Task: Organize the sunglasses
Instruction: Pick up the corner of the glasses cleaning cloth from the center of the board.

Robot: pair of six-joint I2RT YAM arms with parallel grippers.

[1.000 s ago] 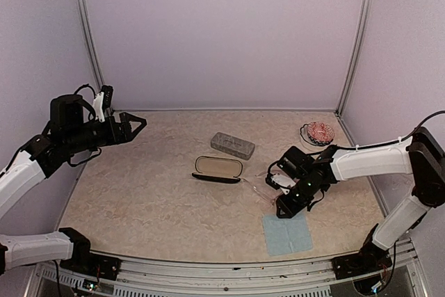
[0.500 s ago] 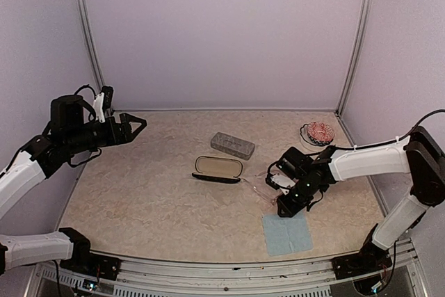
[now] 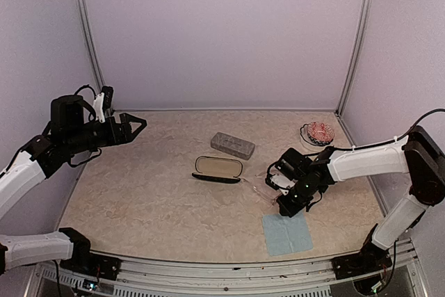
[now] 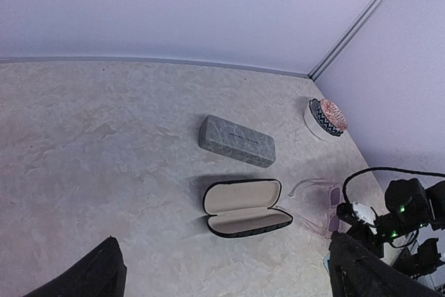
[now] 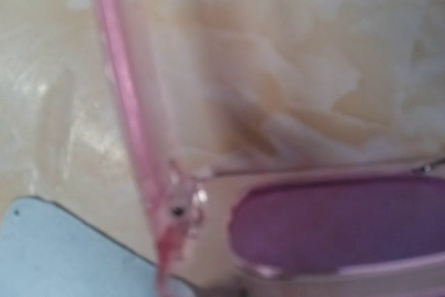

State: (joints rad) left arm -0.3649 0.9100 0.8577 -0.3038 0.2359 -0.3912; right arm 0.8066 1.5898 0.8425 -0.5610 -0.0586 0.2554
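Pink-framed sunglasses lie just beneath the right tool; whether it grasps them cannot be told.

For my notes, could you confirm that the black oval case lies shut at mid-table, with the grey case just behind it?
Not shut: the black oval case lies open, pale lining showing in the left wrist view; the grey case is just behind it.

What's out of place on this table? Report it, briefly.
Nothing looks spilled or broken. The pink sunglasses lie loose on the table with their arms unfolded, beside the black case, which sits open and empty.
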